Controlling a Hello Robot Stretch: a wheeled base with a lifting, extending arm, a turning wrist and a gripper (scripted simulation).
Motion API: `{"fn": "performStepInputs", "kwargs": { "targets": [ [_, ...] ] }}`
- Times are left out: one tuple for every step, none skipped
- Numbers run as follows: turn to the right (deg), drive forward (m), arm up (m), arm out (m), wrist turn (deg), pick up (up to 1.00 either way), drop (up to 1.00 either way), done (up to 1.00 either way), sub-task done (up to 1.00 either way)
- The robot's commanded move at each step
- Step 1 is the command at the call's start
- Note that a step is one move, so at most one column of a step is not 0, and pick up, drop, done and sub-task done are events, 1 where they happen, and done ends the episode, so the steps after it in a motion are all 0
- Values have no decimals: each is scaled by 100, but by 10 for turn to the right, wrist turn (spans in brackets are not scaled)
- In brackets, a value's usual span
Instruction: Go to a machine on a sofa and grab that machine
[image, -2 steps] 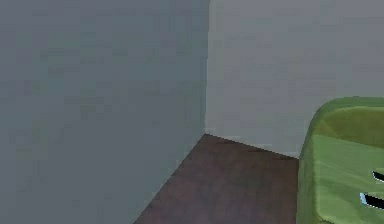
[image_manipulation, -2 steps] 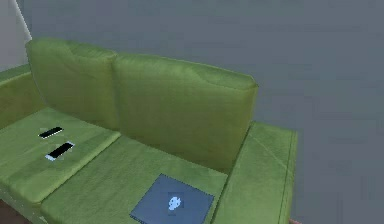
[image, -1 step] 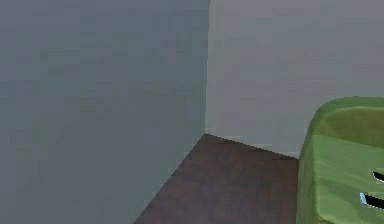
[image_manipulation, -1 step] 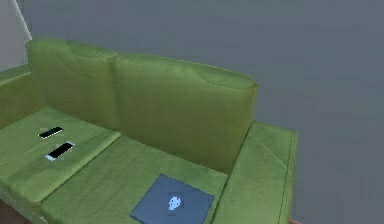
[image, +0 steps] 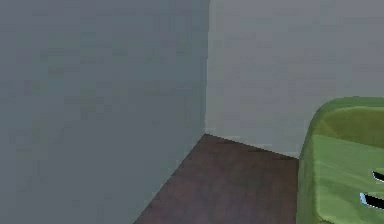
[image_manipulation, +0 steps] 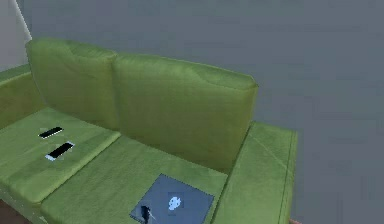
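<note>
A green sofa (image_manipulation: 170, 110) with two seat cushions stretches across the arm side view. A flat grey-blue slab (image_manipulation: 175, 200) with a pale mark on its lid, like a closed laptop, lies on the right seat cushion near the bottom edge. At the slab's near left corner sits a small dark shape (image_manipulation: 144, 212) that I cannot identify. One end of the green sofa (image: 345, 160) also shows at the forward view's right edge.
Two small flat dark items (image_manipulation: 51, 131) (image_manipulation: 60, 151) lie on the left seat cushion. Grey walls meet in a corner (image: 207, 120) ahead, above a dark brown floor (image: 230, 185). A grey wall (image_manipulation: 300, 60) stands behind the sofa.
</note>
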Motion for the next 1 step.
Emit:
{"fn": "performStepInputs", "kwargs": {
  "targets": [
    [0, 0, 0, 0, 450, 0, 0, 0, 0]
  ]
}}
